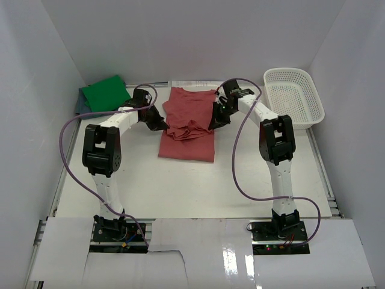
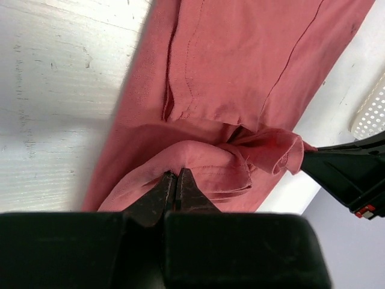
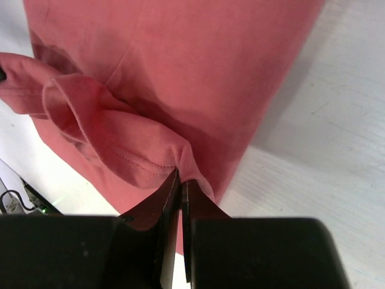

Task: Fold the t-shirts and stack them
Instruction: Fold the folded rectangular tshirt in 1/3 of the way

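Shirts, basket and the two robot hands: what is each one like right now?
Red shirt: lying flat, partly folded, its bunched edge pinched at both sides.
Green shirt: folded, resting on the blue-grey shirt.
Blue-grey shirt: under the green one, only an edge showing.
Basket: upright, looks empty.
Left gripper: shut on the red shirt.
Right gripper: shut on the red shirt.

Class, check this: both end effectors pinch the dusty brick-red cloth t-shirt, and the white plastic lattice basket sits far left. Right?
The white plastic lattice basket sits at the far right, not left; the top external view shows it. The left end effector and right end effector do pinch the brick-red t-shirt.
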Robot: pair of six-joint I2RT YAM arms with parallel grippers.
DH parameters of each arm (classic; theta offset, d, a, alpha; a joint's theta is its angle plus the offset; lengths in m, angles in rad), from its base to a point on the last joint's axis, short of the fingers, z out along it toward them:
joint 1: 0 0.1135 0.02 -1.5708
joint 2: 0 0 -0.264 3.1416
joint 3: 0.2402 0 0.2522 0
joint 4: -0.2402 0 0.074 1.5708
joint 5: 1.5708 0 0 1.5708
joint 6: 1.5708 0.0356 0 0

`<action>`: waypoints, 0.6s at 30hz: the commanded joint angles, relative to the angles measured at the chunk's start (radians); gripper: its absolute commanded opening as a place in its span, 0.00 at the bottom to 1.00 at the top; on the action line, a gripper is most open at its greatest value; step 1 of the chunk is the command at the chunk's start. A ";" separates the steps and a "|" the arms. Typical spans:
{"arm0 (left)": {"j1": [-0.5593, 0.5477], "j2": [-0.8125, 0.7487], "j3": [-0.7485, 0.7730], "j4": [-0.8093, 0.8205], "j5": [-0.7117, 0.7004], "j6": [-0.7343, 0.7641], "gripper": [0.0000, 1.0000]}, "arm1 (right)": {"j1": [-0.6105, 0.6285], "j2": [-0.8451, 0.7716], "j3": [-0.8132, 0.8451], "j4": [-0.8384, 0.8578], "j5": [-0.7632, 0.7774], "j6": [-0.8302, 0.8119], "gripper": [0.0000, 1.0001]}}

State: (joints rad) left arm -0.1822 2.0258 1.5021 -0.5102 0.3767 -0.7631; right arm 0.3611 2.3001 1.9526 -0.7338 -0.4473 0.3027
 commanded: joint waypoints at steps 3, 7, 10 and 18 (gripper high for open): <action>0.009 -0.012 -0.013 0.047 -0.022 -0.022 0.00 | -0.016 0.016 0.043 0.051 0.004 0.003 0.08; 0.010 -0.015 -0.008 0.064 -0.032 -0.038 0.00 | -0.022 0.021 0.045 0.071 0.013 0.015 0.08; 0.010 -0.009 0.004 0.065 -0.025 -0.045 0.00 | -0.027 0.021 0.046 0.088 0.005 0.022 0.15; 0.021 -0.053 0.013 0.101 -0.033 -0.073 0.44 | -0.034 -0.044 0.052 0.161 0.012 0.053 0.39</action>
State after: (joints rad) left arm -0.1749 2.0258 1.4952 -0.4500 0.3508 -0.8177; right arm 0.3340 2.3138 1.9564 -0.6415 -0.4362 0.3401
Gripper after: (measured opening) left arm 0.429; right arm 0.382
